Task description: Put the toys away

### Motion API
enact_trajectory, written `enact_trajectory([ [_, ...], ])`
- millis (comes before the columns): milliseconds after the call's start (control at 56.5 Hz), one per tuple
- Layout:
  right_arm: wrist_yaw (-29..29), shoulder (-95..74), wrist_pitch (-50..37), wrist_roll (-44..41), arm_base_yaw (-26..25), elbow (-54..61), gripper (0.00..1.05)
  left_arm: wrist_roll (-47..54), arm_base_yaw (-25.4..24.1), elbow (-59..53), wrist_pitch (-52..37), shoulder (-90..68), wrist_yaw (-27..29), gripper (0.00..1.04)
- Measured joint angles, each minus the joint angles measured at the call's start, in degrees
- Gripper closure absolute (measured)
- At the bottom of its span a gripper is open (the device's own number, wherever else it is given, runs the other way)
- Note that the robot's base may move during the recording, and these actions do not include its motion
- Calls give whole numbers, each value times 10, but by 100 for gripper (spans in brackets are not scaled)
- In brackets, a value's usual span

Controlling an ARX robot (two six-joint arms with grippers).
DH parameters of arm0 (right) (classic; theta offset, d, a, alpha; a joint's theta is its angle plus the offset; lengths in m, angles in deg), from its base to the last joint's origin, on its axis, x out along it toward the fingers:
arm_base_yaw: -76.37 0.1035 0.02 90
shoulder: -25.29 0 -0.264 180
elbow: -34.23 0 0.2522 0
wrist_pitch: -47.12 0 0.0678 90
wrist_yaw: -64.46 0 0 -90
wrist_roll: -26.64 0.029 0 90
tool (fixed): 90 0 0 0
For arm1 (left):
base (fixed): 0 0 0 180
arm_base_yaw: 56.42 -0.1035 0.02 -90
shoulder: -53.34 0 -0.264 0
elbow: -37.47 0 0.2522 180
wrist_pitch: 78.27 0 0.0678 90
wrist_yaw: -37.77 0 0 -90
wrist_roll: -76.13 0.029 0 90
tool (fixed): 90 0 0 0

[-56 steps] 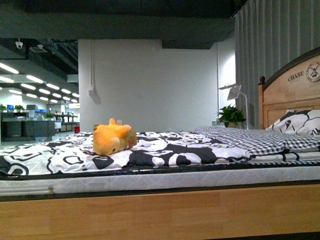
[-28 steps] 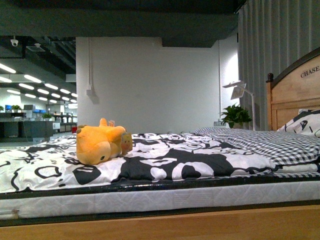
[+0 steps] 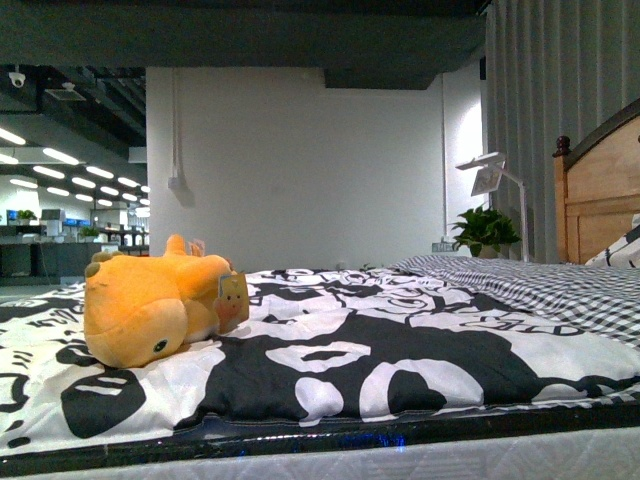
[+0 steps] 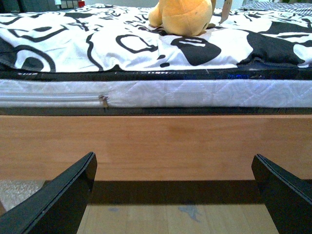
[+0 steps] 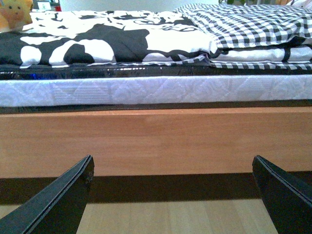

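1. Plush toy (image 3: 155,310), yellow-orange, lies on its side on the black-and-white quilt (image 3: 380,360). It is on the left part of the bed, a little back from the near edge, with a paper tag (image 3: 233,297) at its right.
2. By my reading, nothing of the task is done. The toy is untouched, and you have yet to reach, grip, lift and carry it off. No box or basket to receive it shows in any view.
3. Your left gripper (image 4: 173,161) hangs low before the wooden bed frame (image 4: 161,144), its jaws spread wide and empty. The toy sits higher and farther in, roughly in line with it.
4. Your right gripper (image 5: 173,161) is also low at the frame, further right, jaws released and holding nothing. The toy is far off to its left.
5. The frame and the mattress (image 4: 195,92) edge stand between both grippers and the toy. I judge you must raise an arm over them first.
6. The checked blanket (image 3: 520,285), headboard (image 3: 600,190), lamp (image 3: 490,175) and potted plant (image 3: 487,232) are all to the right, well apart from the toy.
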Motion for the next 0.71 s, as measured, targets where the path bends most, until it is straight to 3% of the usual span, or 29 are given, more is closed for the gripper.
enact_trajectory([
  [709,0,-1,0,0,0,0,7,0,0,0,0,0,0,6],
])
